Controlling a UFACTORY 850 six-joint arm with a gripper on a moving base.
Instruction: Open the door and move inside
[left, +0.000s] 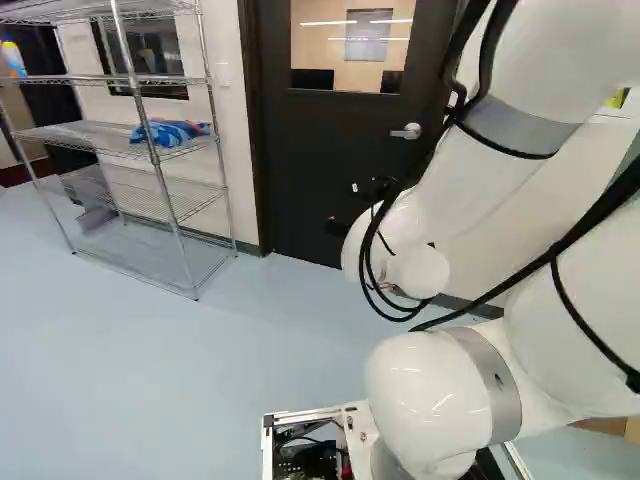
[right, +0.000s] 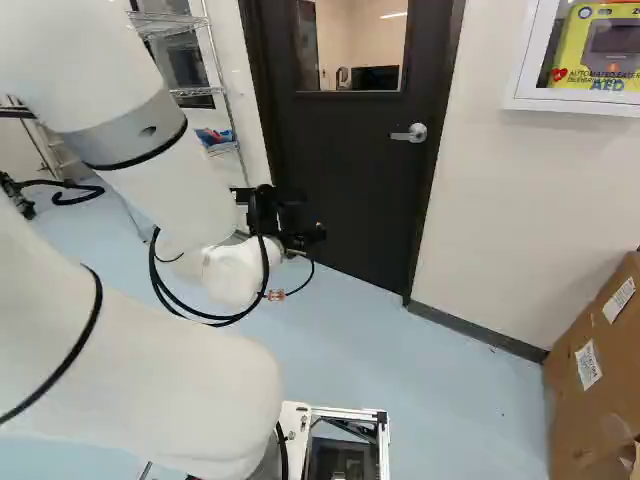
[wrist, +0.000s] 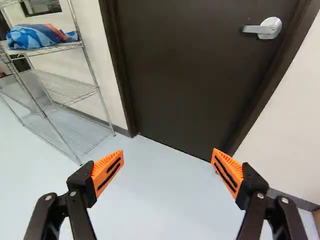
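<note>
Gripper (right: 288, 222): spread wide, grasping nothing
Door (right: 350, 180): shut, top cut off
Shelf rack (left: 160, 170): partly behind arm (right: 175, 195), right base view

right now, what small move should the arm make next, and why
Probably raise the open end effector a little, easing right toward the handle: the door looks shut, nothing is gripped, and the right base view shows the handle higher and farther right.

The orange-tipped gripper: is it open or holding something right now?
Gripper: open, its fingers wide apart, with nothing held between them.
</note>
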